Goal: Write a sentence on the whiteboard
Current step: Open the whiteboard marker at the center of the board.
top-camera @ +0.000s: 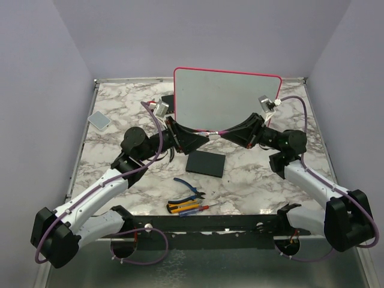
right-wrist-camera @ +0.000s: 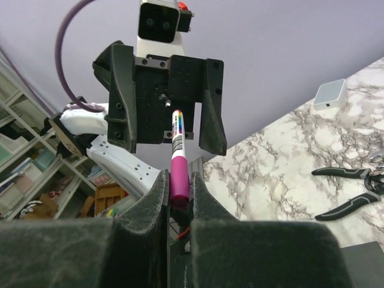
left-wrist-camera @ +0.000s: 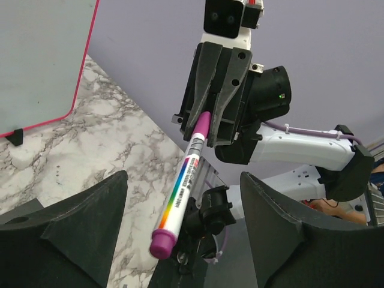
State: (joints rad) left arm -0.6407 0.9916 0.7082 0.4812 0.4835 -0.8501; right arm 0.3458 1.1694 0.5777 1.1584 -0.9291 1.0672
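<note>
Plainly, the rainbow-labelled white marker with magenta ends lies left to right between the arms. The right gripper pinches one end, while the other end sits loose between the left gripper's spread fingers. The pink-framed white whiteboard stands just beyond, on the far side.

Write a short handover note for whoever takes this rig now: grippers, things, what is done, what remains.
Right gripper: shut on one purple end of the marker.
Left gripper: open, fingers either side of the marker's other end, not gripping.
Whiteboard: upright at the far edge of the table; no writing visible on it.
Done: marker lifted, held in the air.
Left: probably uncap or pass the marker, then write the sentence.
</note>
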